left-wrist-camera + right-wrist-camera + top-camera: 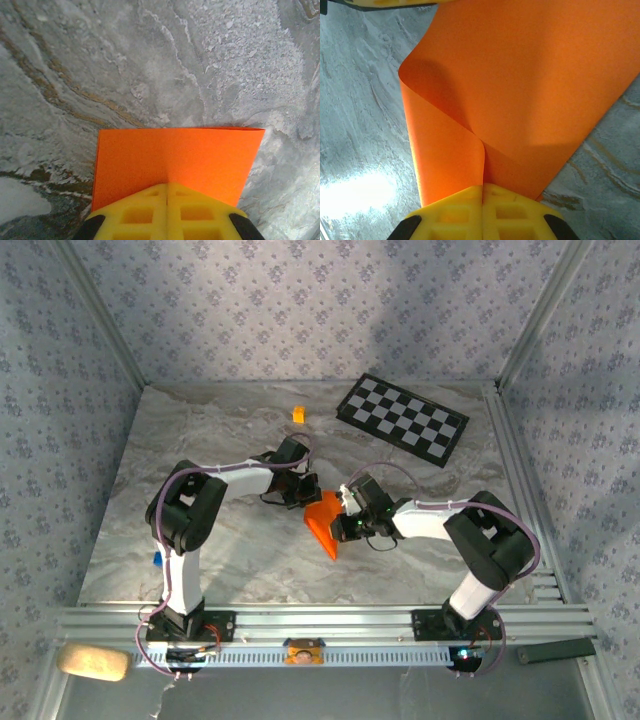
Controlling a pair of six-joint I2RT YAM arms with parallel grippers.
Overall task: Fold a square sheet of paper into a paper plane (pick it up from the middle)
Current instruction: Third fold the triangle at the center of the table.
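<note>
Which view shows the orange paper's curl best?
Right wrist: the orange paper is close up, its left side rolled over into a soft fold. Left wrist shows a flat rectangle of it; top external, a small orange wedge.

Bright orange square sheet of paper (325, 523), partly folded, 1 flap curling over a soft crease, tilted, near table (200, 560) centre, well off all 4 edges.

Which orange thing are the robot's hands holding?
The folded paper, pinched by the left gripper and right gripper; the tiny cube sits alone farther back.
</note>
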